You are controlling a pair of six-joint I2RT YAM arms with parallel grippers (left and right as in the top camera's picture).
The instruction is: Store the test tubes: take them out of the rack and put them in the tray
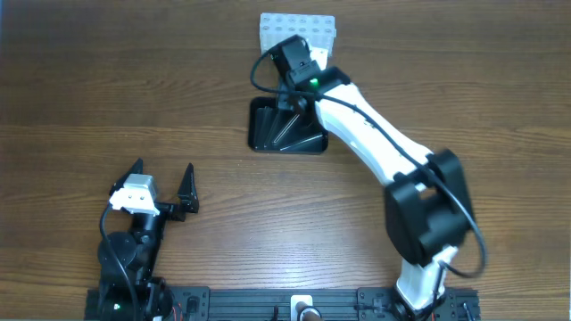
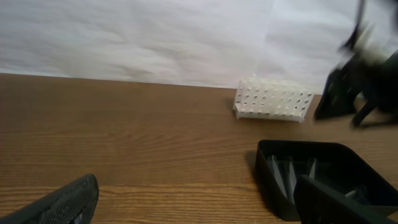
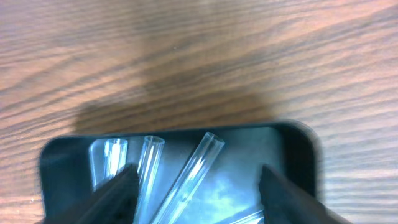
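Top view: the black tray (image 1: 268, 141) lies at 12 o'clock of the table (image 1: 107, 80), with the white rack (image 1: 314, 27) just beyond it, again at 12 o'clock, the two close but apart. Pale test tubes (image 1: 287, 127) lie slanted on the tray floor. My right gripper (image 1: 287, 109) hangs over the tray. The left gripper (image 1: 162, 178) sits well apart at 8 o'clock from the tray, its claw released and spread wide above bare wood.

Left wrist view: the rack (image 2: 272, 99) stands upright with rows of round holes along its side. No tube stands in it. The tray (image 2: 273, 180) is nearer, its walls low and rounded, with clear tubes (image 2: 289, 171) lying inside. The right gripper (image 2: 348, 87) is a dark blur above the tray's far side.

Right wrist view: the right claw (image 3: 199, 180) is released, fingers (image 3: 121, 190) apart and gripping nothing. Below it, three clear, open-mouthed tubes (image 3: 202, 158) lie side by side in the tray (image 3: 298, 149), fanned slightly, and a fourth shows at the frame's edge.
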